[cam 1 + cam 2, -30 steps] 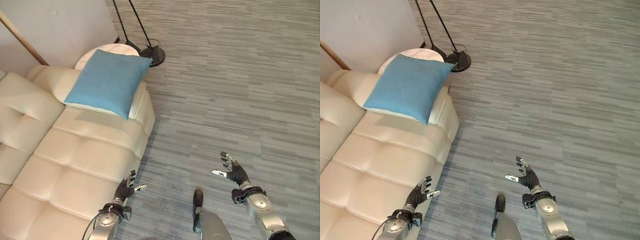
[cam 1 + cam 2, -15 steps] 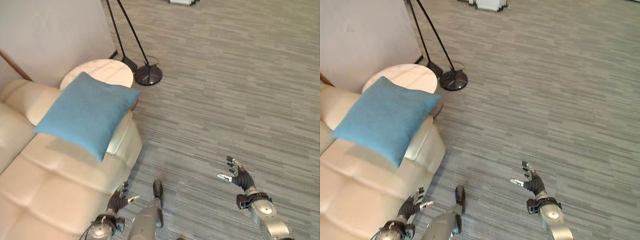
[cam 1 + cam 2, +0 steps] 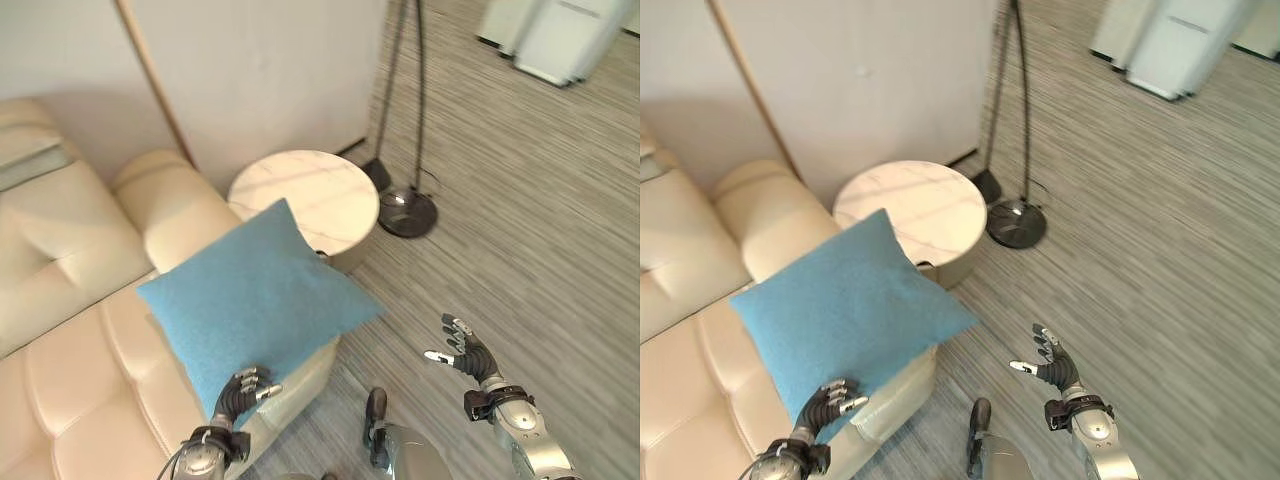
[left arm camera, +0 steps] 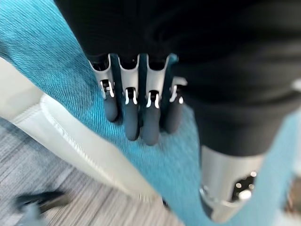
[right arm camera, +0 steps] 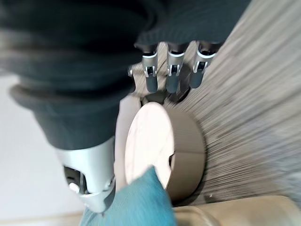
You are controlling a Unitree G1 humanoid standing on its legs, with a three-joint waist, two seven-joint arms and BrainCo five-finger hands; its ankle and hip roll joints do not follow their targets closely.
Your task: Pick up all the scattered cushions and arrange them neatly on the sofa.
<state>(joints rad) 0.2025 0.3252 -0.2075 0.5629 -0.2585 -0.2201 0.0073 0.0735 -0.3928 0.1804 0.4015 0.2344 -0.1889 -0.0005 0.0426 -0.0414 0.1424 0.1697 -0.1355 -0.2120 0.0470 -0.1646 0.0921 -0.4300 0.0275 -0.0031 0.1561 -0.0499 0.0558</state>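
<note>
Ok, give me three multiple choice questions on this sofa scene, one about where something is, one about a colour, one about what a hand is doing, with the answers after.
1. Where does the blue cushion lie?
A. on the floor by the lamp base
B. on the sofa's armrest, one corner past the edge
C. on the round side table

2. What colour is the top of the round side table?
A. black
B. blue
C. pale, marbled white

3. What is the right hand doing?
A. hanging open over the floor, holding nothing
B. pinching the cushion
C. gripping the lamp pole

Answers: 1 B, the cushion rests on the cream armrest with a corner jutting toward the table. 2 C, the eye views show a pale marbled disc. 3 A, its fingers are spread above the grey floor, while the left hand is at the cushion's lower corner.
</note>
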